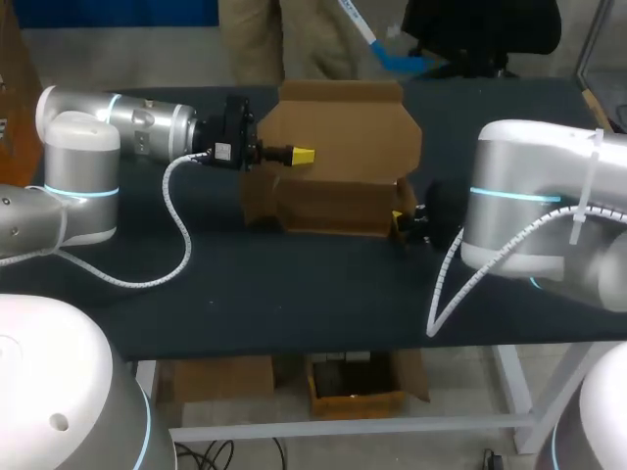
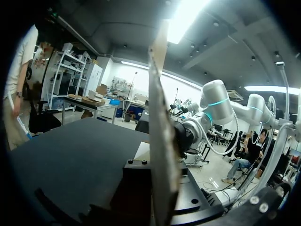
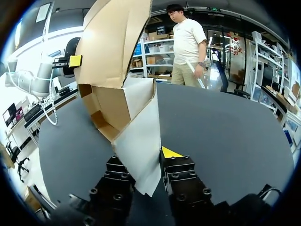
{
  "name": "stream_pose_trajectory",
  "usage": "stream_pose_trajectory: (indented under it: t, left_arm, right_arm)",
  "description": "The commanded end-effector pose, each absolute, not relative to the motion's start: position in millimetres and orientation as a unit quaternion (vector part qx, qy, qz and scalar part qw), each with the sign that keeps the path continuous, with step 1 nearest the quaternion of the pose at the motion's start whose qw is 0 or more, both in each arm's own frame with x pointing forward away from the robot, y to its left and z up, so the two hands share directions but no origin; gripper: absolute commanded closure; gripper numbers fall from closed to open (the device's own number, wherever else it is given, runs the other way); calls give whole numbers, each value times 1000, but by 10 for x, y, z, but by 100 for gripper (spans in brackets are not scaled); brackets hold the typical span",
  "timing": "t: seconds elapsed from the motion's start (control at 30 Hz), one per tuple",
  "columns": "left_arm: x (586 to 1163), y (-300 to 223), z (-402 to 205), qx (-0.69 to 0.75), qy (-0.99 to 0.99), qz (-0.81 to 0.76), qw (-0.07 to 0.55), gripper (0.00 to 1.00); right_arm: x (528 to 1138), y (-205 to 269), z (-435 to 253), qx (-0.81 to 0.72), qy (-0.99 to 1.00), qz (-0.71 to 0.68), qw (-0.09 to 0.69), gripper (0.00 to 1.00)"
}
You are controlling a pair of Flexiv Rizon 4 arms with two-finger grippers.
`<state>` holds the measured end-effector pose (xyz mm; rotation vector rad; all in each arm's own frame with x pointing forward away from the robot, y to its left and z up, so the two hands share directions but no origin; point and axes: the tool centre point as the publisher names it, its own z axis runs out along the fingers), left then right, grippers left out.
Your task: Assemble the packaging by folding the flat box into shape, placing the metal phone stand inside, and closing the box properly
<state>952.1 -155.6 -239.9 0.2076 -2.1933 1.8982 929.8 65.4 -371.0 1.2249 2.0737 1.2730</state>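
The right tool (image 3: 151, 157) pinches a pale end flap of the cardboard box (image 1: 338, 132) between closely set fingers. One yellow tip presses against the flap and the other is hidden behind it. The left tool (image 1: 302, 155) clamps the tall upright lid panel, reaching in over the panel's left side; in the left wrist view that panel stands edge-on between its fingers. The box sits half-formed in the middle of the worktop (image 1: 294, 284), between the two tools, with its lid raised. From the right wrist view, its open body shows bare brown walls.
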Motion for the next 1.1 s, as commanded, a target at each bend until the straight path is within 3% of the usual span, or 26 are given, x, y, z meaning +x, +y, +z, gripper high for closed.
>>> stream_pose_trajectory:
  t: [0.03, 0.33, 0.57, 1.1]
  left_arm:
    - [9528, -1552, -2435, 70, -749, 648, 117, 100]
    - [9528, -1552, -2435, 70, -749, 648, 117, 100]
    - [9528, -1552, -2435, 70, -749, 648, 117, 100]
    - [9528, -1552, -2435, 70, -749, 648, 117, 100]
  right_arm:
    - [9227, 732, -3772, 473, 724, 433, 254, 77]
    - [9103, 787, -3836, 494, 712, 427, 258, 76]
    - [9140, 837, -3823, 492, 715, 423, 261, 68]
    - [9237, 1049, -3784, 473, 730, 423, 255, 61]
